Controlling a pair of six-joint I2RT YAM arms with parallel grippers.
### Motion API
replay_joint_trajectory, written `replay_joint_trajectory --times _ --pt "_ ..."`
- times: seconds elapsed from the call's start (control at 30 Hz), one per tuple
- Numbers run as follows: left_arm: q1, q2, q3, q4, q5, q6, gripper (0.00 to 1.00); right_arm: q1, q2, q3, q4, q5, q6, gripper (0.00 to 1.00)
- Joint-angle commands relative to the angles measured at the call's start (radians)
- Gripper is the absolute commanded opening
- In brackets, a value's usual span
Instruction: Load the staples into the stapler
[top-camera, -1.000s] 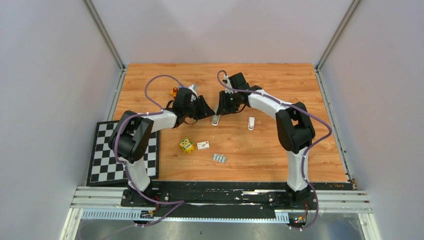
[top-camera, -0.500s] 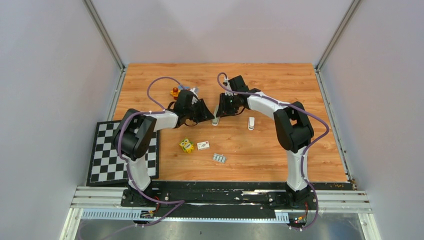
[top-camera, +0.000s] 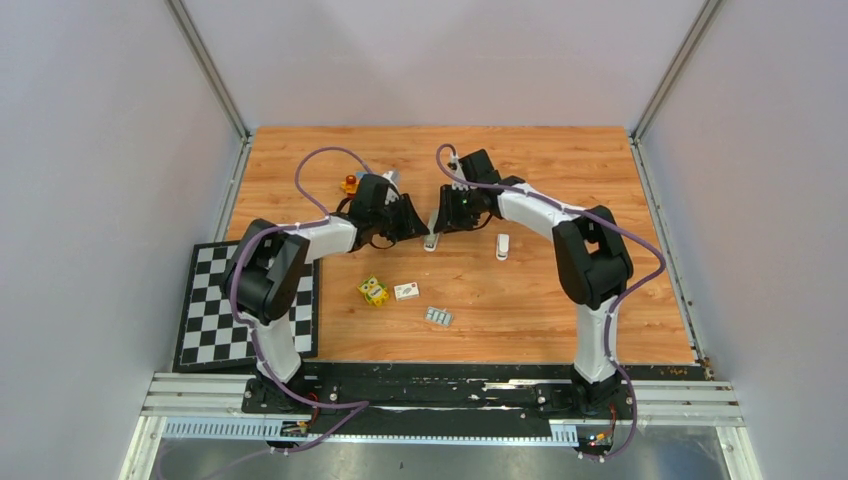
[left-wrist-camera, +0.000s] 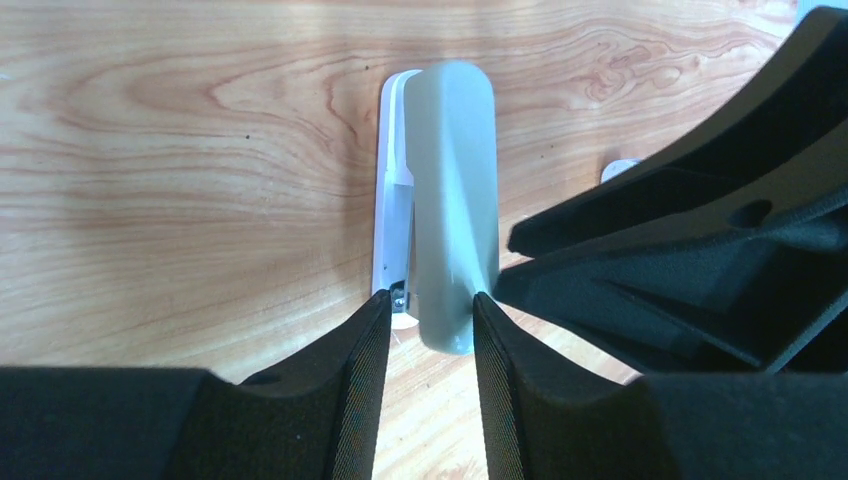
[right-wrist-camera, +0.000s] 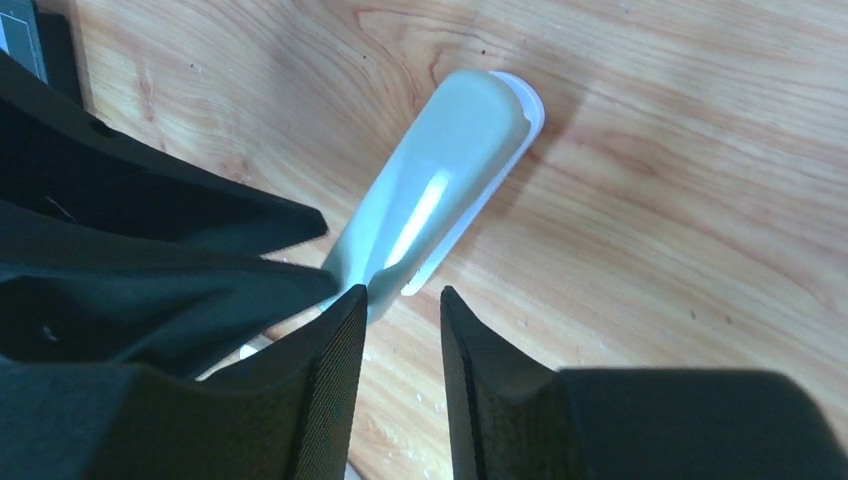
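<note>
This is a robotics lab test cell. A left arm (top-camera: 268, 275) and a right arm (top-camera: 590, 262) are bolted to a metal rail (top-camera: 200, 395) at the near edge of a wood-grain surface (top-camera: 600, 180). Plain pale walls (top-camera: 100, 150) on aluminium posts (top-camera: 205, 65) box it in. Purple cables (top-camera: 320, 160) trail along both arms, and a checkerboard (top-camera: 205, 320) (black and white squares) lies flat at the left.

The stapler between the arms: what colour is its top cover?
The stapler has a pale grey-green top cover over a white base; left wrist view shows it best.

Stapler (left-wrist-camera: 455, 200): grey top, white base, lying centrally. Staples (top-camera: 437, 316) (silver-grey strips) flat, nearer front, well apart.
</note>
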Motion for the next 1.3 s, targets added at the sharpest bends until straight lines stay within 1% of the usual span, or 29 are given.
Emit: replay_joint_trajectory --times 0.0,0.07,0.13,0.17,0.23,0.27,0.4,0.53,0.6,0.63,0.67,0.8,1.03,1.13,1.27 --pt "-0.007 -0.121 0.045 -0.167 -0.064 0.077 0.41 -0.009 -0.138 -0.017 -0.133 0.072 -0.081 0.41" --pt "-0.006 -0.177 0.065 -0.216 -0.066 0.099 0.47 -0.017 -0.212 -0.037 -0.165 0.102 -0.113 0.50" --pt "-0.007 -0.234 0.086 -0.257 -0.061 0.120 0.51 -0.023 -0.294 -0.079 -0.192 0.135 -0.138 0.65" --pt "-0.007 -0.265 0.095 -0.275 -0.060 0.129 0.52 -0.026 -0.339 -0.098 -0.206 0.153 -0.149 0.70" --pt "-0.007 -0.332 0.103 -0.301 -0.055 0.147 0.54 -0.026 -0.432 -0.133 -0.236 0.193 -0.165 0.92" --pt "-0.007 -0.366 0.105 -0.314 -0.053 0.156 0.55 -0.026 -0.475 -0.147 -0.253 0.211 -0.171 0.99" --pt "-0.007 -0.503 0.088 -0.366 -0.057 0.192 0.59 -0.026 -0.649 -0.204 -0.306 0.266 -0.169 1.00" --pt "-0.006 -0.635 0.043 -0.395 -0.077 0.197 0.68 -0.026 -0.822 -0.272 -0.330 0.346 -0.140 1.00" --pt "-0.007 -0.687 0.028 -0.417 -0.078 0.204 0.78 -0.026 -0.900 -0.312 -0.335 0.397 -0.128 1.00" --pt "-0.007 -0.711 0.017 -0.424 -0.076 0.208 0.96 -0.026 -0.933 -0.334 -0.337 0.432 -0.117 1.00" --pt "-0.007 -0.738 0.008 -0.430 -0.074 0.211 0.99 -0.026 -0.966 -0.360 -0.337 0.473 -0.104 1.00" --pt "-0.007 -0.837 -0.039 -0.442 -0.053 0.220 1.00 -0.026 -1.074 -0.439 -0.347 0.556 -0.063 1.00" --pt "-0.008 -1.003 -0.184 -0.420 -0.034 0.211 1.00 -0.026 -1.223 -0.525 -0.337 0.530 -0.032 1.00" --pt "-0.008 -1.038 -0.231 -0.416 -0.037 0.200 1.00 -0.026 -1.266 -0.544 -0.338 0.520 -0.024 1.00" --pt "-0.008 -1.054 -0.249 -0.406 -0.041 0.204 1.00 -0.026 -1.315 -0.566 -0.331 0.532 -0.011 1.00"
